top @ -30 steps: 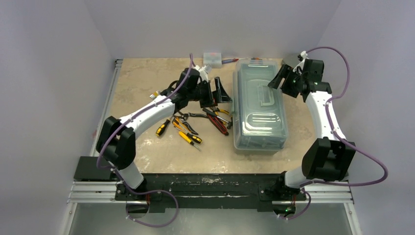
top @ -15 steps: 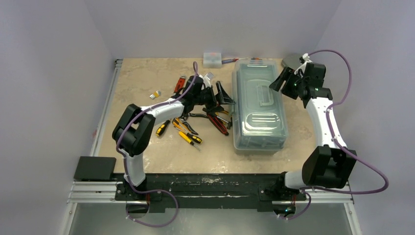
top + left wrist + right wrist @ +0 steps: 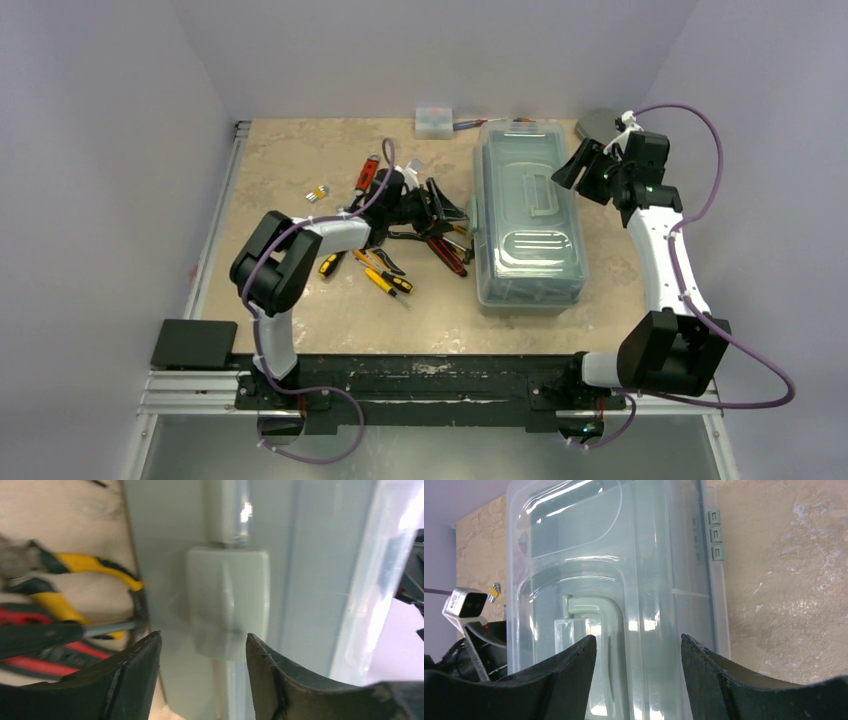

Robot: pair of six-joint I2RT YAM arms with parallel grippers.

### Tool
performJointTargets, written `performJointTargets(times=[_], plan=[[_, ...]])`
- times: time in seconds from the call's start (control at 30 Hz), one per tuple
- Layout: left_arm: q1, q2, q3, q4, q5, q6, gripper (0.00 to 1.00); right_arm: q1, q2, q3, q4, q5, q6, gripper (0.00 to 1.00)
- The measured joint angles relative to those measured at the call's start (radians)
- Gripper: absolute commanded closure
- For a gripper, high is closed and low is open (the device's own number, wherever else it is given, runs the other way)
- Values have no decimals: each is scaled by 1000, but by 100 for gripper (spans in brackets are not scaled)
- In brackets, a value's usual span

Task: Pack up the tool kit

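While left end effector (image 3: 202,637) and right end effector (image 3: 638,639) gape empty, the glossy rectangular toolbox (image 3: 528,225) sits closed.

the table (image 3: 290,170) bears the toolbox (image 3: 528,225), scattered pliers (image 3: 447,252) and screwdrivers (image 3: 385,281), and seemingly a white box (image 3: 434,120).

Left tool (image 3: 202,639) has dropped to the toolbox (image 3: 528,225) latch (image 3: 227,602) (jaws narrowing).
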Motion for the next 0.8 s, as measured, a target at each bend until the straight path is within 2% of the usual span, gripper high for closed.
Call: performJointTargets(times=[0.13,0.23,0.27,0.4,0.57,0.8], plan=[[39,-8,-74,15,-8,-4,69,0,0,-2,1,0,0,40],[59,-12,-103,7,-31,2,97,0,0,-8,5,1,0,40],[62,-13,-105,2,-39,3,100,0,0,-10,6,2,0,40],[61,-16,-98,-21,-51,24,100,0,0,-15,7,3,0,41],[40,34,24,-117,-52,56,100,0,0,-17,7,5,0,41],[3,125,135,-122,-7,45,100,0,0,-29,14,6,-1,41]])
